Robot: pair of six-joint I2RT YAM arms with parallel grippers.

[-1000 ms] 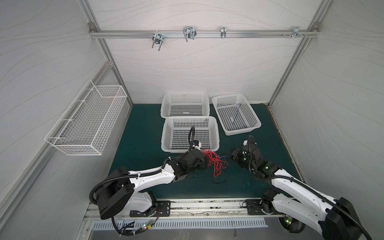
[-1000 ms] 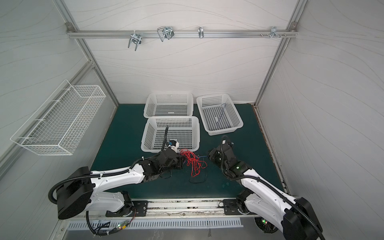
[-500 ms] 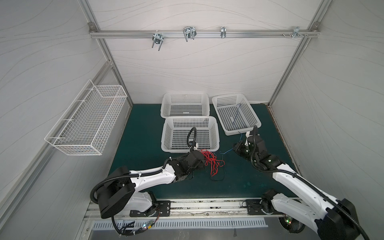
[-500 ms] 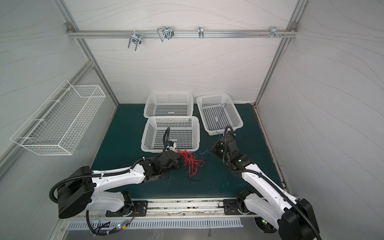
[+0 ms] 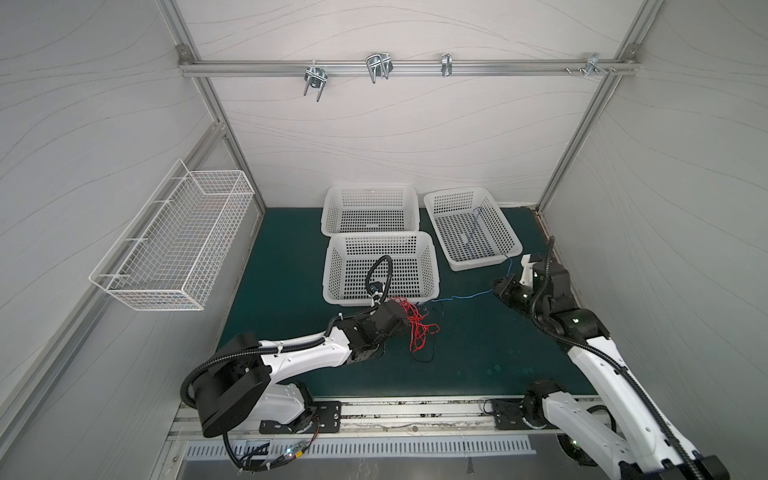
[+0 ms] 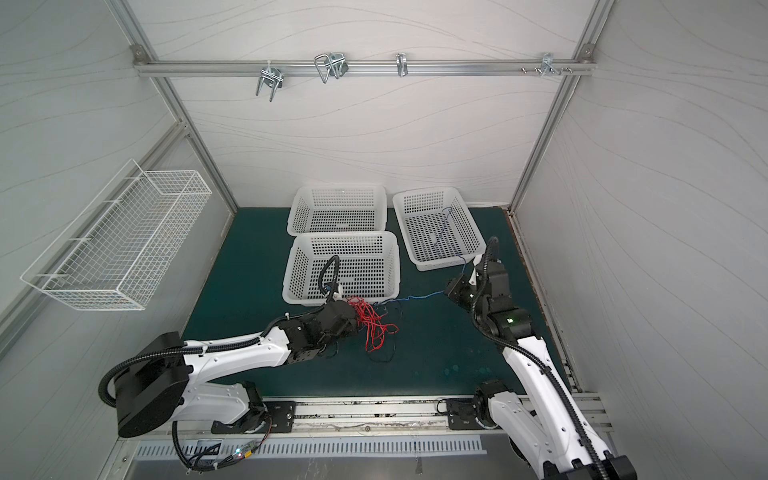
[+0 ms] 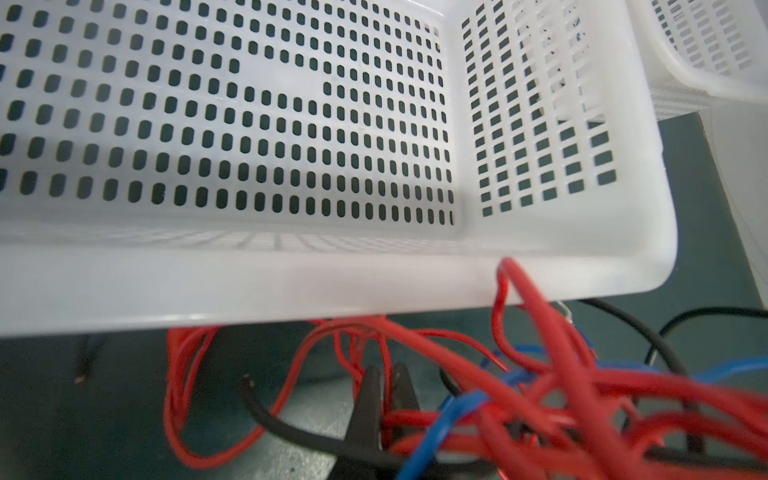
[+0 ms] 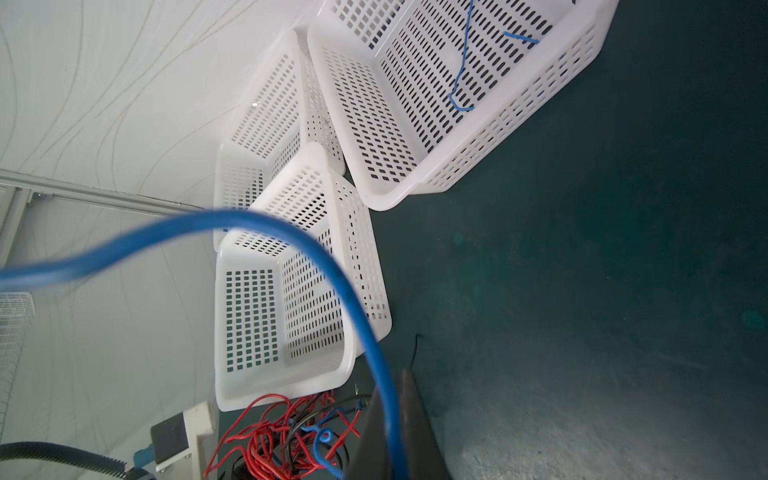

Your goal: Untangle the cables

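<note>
Right pincer [image 5: 500,286], clamped on a blue cable [image 5: 465,296] stretched from the red tangle of cables [image 5: 417,326] that the left pincer [image 7: 386,376] grips on the worktop [image 5: 478,357] beside the near basket [image 5: 434,266], may only cinch the knot, or lose the strand, if loops inside snag.

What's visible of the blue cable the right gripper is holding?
The blue cable is a thin, flexible blue-insulated wire. The right gripper is shut on it; in the right wrist view it loops away from the grip. In both top views it runs, slightly wavy, over the green mat into the tangle of red, blue and black cables. Mat contact unclear.
</note>
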